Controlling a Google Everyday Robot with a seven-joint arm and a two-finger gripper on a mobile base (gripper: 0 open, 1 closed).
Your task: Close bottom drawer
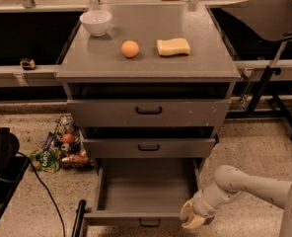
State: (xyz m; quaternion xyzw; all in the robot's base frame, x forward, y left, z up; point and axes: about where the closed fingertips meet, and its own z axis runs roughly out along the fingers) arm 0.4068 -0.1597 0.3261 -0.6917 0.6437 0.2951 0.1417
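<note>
While looking low at the cabinet (148, 68), can see the bottom drawer (146, 189) pulled far out, under the middle drawer (116, 148) and top drawer (106, 113), with a bare grey tray. Can see its front above the lower edge, with the small black handle (149, 223) showing.

Can find the gripper (194, 216) at the right front corner of that drawer, touching it or just beside it; hard to say which. Can tell it is partly spread apart. Can follow the pale arm (249, 184) from there up and off the right edge.

Cannot make out much in the dark gaps above the two upper drawers.

Up top, can see a bowl (96, 21), an orange (130, 49) and a sponge (173, 47), all back from the front rim.

Can see bare floor (254, 142) to the right of the cabinet, as far as the black stand (264, 88). On the left, less room: a snack pile (62, 149) near the cabinet's side, a black cable (47, 194), and a black bar (79, 220) just beside the drawer's left front corner, cut off below. Cannot name the dark shape (0, 157) at the far left edge.
</note>
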